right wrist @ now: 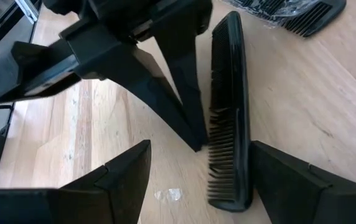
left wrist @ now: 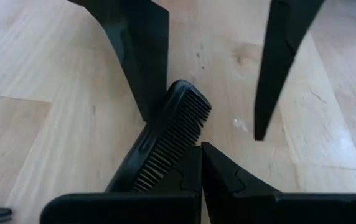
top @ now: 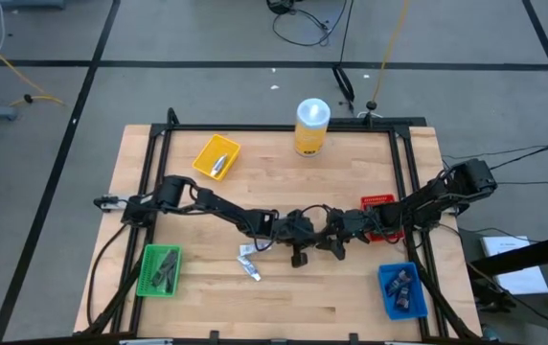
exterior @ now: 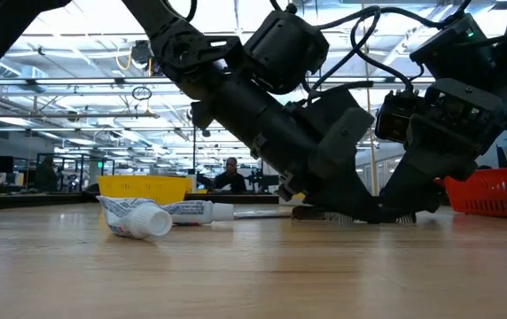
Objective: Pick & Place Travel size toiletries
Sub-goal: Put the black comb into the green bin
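So the wooden tabletop [top: 284,316] has both arms reaching into the middle, the left arm [top: 216,206] from its side and the right arm [top: 427,196] coming past the red bin [top: 379,203]. The yellow canister [top: 312,126] sits well out of the way at the far edge. The right tool [right wrist: 200,149] is spread wide and straddles a black comb [right wrist: 228,93] lying flat on the wood, which sits closer to one finger than the other. The left tool [left wrist: 201,149] is clenched with nothing in it, and its tip is jammed right up against the toothed edge of that same comb, inside the gap of the right one. That crowding is what worries me: if the right tool squeezes now, it looks likely to pinch the left tip along with the comb, or scoot the comb sideways since it's off-centre. The comb is also thin and flat, so the fingers could just skid over it. Off to the left-arm side, two little tubes [top: 248,261] are lying loose, and an elbow swing could knock them.
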